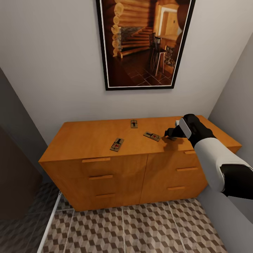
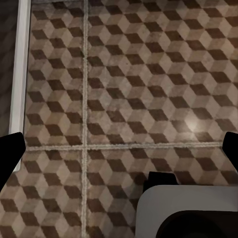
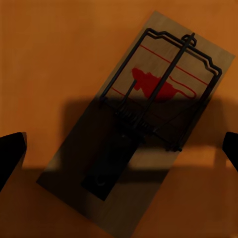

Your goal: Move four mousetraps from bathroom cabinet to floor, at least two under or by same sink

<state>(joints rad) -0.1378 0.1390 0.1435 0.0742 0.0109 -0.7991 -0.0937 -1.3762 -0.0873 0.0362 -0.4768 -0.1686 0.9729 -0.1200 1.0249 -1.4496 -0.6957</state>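
Mousetrap point(image 3: 144, 124) light, stiff, thin, flat on cabinet point(image 1: 91, 135) surface; pinch long edges, avoid spring bar; right gripper point(image 1: 171, 134) jaws spread wide.

Pale grey walls point(image 1: 52, 70) close in this corner. A black-framed picture point(image 1: 144, 42) of a log-cabin interior hangs above and behind the pincer. Off to one side lies a darker grey-tiled floor point(image 1: 21, 228) behind a white sill point(image 1: 49, 225).

Head: high, facing down at cabinet point(image 1: 105, 154) and wall.
Left wrist: facing down at bathroom floor point(image 2: 129, 84), shared with head.
Right wrist: close above mousetrap point(image 3: 144, 119) on cabinet top.
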